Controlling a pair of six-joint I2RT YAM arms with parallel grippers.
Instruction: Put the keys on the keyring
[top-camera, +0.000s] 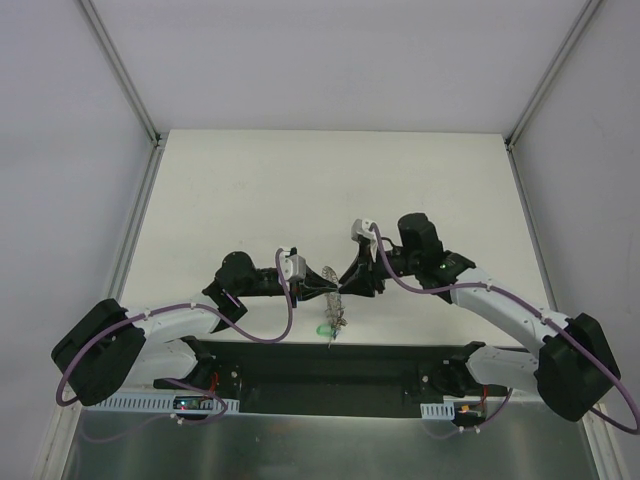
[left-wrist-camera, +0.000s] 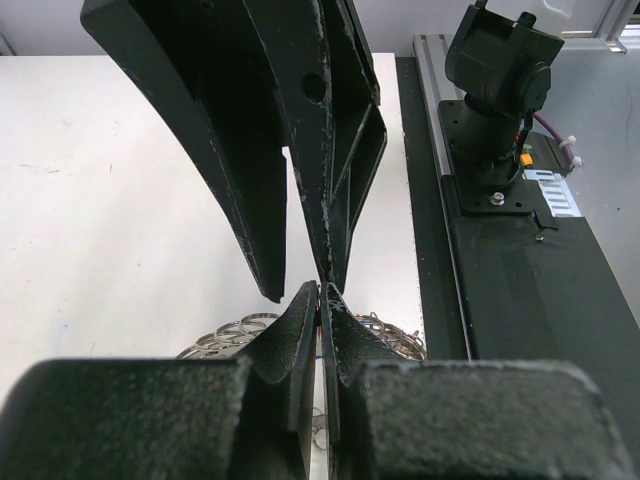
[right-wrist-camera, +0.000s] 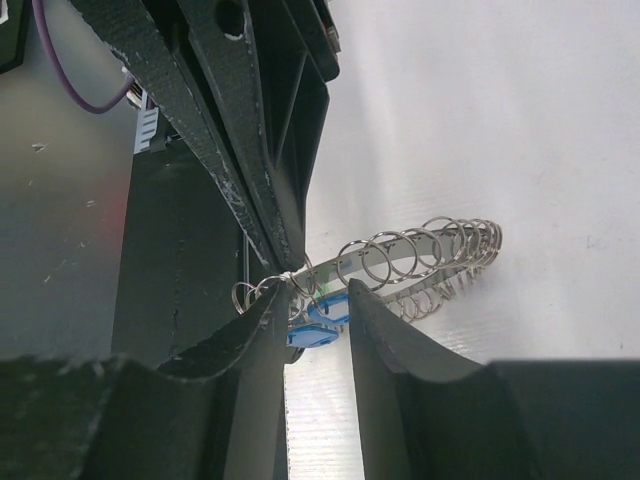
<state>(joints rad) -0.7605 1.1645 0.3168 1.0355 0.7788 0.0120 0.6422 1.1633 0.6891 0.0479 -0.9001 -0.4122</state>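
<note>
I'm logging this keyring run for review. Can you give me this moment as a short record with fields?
left gripper: jaws shut on the keyring
right gripper: jaws shut on a blue key, right beside the ring's loops
keyring: metal ring edged with small loops, held between both arms
green key: below the ring, by the near edge of the table; cannot tell if it is threaded
task state: blue key at the ring, threading not confirmed

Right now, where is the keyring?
In the top view the keyring is near the table's front edge, centre, between the left claw and the right claw, with a green key at its near end.
</note>
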